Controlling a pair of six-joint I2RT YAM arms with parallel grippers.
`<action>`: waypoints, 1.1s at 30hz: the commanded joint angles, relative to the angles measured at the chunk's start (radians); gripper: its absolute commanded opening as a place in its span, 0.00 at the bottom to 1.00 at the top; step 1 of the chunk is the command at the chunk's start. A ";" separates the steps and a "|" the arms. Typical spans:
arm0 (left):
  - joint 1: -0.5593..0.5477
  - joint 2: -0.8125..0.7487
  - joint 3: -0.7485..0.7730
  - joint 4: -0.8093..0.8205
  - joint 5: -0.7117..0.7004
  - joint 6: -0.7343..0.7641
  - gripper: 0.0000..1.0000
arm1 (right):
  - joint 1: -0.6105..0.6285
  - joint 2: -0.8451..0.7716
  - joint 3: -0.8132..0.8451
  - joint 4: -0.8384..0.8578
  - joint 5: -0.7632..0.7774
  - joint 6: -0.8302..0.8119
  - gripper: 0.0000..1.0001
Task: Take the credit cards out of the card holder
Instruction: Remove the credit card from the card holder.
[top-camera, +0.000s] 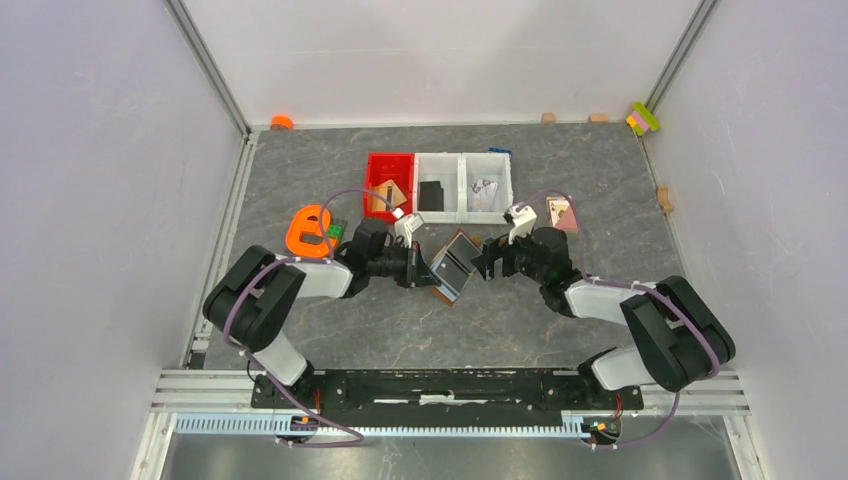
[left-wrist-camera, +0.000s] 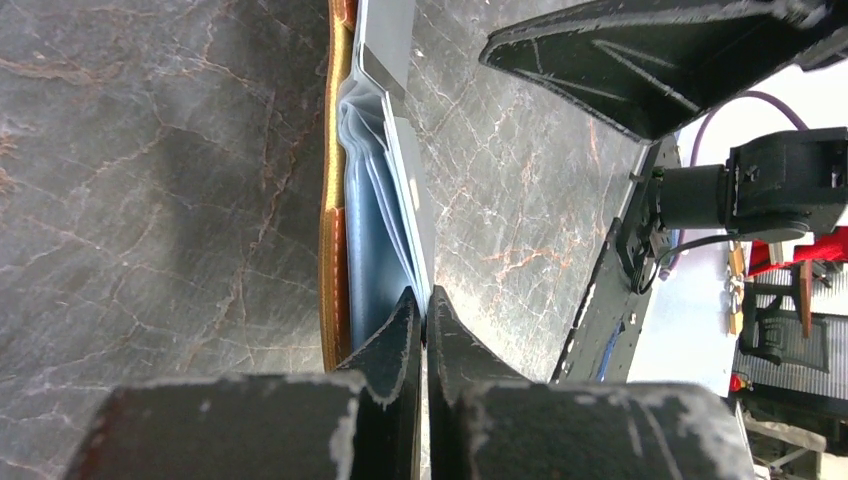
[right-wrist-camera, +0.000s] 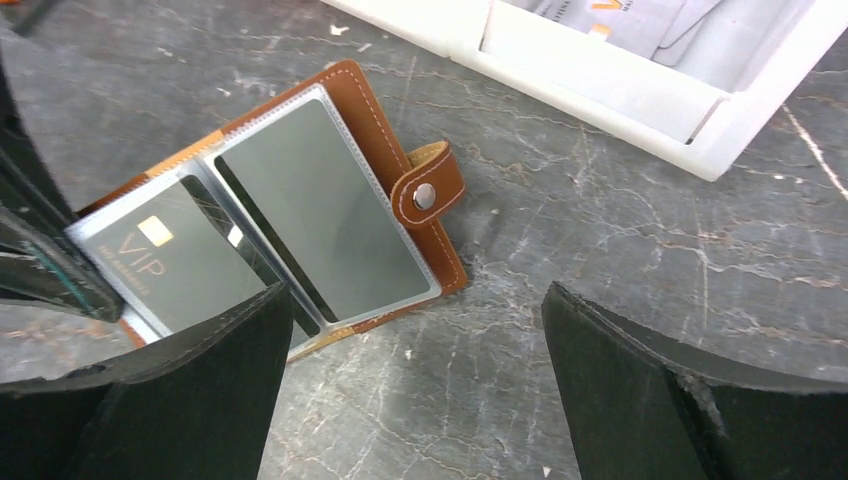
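The card holder (top-camera: 455, 268) lies open on the table between my two grippers, its card sleeves facing up, brown leather (right-wrist-camera: 385, 125) and snap tab (right-wrist-camera: 428, 190) showing at the edges. Clear sleeves hold dark grey credit cards: one marked VIP (right-wrist-camera: 180, 255), one plain (right-wrist-camera: 320, 210). My left gripper (top-camera: 428, 266) is shut on the edge of a pale grey-blue sleeve (left-wrist-camera: 378, 220) of the card holder (left-wrist-camera: 330, 240) and lifts that leaf; the pinch shows in the left wrist view (left-wrist-camera: 422, 300). My right gripper (top-camera: 487, 262) is open and empty just right of the holder, above bare table (right-wrist-camera: 418, 300).
A red bin (top-camera: 388, 185) and a white two-compartment bin (top-camera: 463, 212) stand behind the holder; the white bin's wall (right-wrist-camera: 600, 95) is close. A black square piece (top-camera: 431, 195) lies in it. A pink-red picture card (top-camera: 562, 212) lies right, an orange object (top-camera: 310, 232) left.
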 joint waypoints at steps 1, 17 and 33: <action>-0.004 -0.051 -0.027 0.120 0.049 0.038 0.02 | -0.048 -0.026 -0.040 0.206 -0.261 0.089 0.98; -0.029 -0.026 0.046 -0.035 -0.133 -0.106 0.02 | -0.056 -0.130 -0.128 0.253 -0.164 0.172 0.98; -0.062 0.080 0.468 -0.717 -0.367 -0.093 0.02 | -0.045 -0.140 0.009 -0.025 -0.063 0.378 0.96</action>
